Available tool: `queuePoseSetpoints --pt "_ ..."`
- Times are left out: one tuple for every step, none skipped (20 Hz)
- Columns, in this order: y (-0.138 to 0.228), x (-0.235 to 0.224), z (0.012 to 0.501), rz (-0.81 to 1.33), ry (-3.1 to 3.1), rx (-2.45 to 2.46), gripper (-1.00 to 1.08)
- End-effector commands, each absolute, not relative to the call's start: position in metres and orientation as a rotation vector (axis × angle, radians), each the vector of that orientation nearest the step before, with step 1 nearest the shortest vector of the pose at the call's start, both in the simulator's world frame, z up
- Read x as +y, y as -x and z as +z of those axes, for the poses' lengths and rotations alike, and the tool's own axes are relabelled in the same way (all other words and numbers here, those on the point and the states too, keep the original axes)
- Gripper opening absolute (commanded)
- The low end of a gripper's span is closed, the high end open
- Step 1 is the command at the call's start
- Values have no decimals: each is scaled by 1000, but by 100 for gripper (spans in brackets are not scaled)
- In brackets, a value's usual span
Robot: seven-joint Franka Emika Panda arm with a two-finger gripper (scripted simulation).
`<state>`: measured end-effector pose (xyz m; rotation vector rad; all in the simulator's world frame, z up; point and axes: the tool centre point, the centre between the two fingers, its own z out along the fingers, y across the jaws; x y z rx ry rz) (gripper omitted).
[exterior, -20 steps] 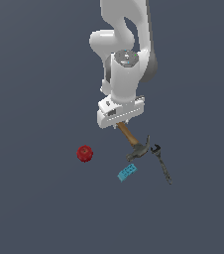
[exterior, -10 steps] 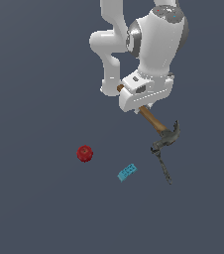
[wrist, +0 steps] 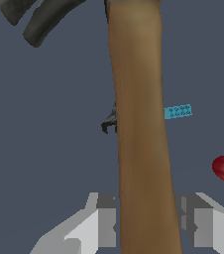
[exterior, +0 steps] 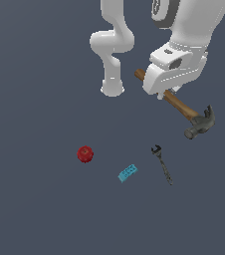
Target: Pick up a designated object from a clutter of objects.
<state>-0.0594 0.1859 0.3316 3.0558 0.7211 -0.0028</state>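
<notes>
Holding hammer (exterior: 184,108) off floor, gripper (wrist: 146,225) clamped on handle; apple (exterior: 85,154), brick (exterior: 128,173), wrench (exterior: 163,165) left below. Pick looks done.

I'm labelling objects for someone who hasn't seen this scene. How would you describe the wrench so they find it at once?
Start from the white arm's gripper, which holds a wooden-handled hammer in the air. On the grey floor below the hammer's head lies the wrench, with a cyan brick and a red apple further toward the exterior view's left. It is the only dark, thin metal bar, open-jawed at one end.
</notes>
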Motion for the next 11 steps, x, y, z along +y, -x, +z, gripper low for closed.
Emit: queuePoseSetpoints --pt "58 197 346 1 -3057 720 -100" --pt "58 200 349 1 -3057 720 -100" --pt "57 203 353 0 -3058 720 -100" --pt "57 206 355 0 -3058 720 -100" --pt "56 208 358 0 -3058 720 -100" --pt "56 210 360 0 -3058 720 -100" --pt "56 211 361 0 -3058 720 -100" --pt "55 212 362 0 -3058 720 -100" --pt "55 213 363 0 -3058 720 -100" --pt "55 213 364 0 -3058 720 -100" --pt "55 213 364 0 -3058 720 -100"
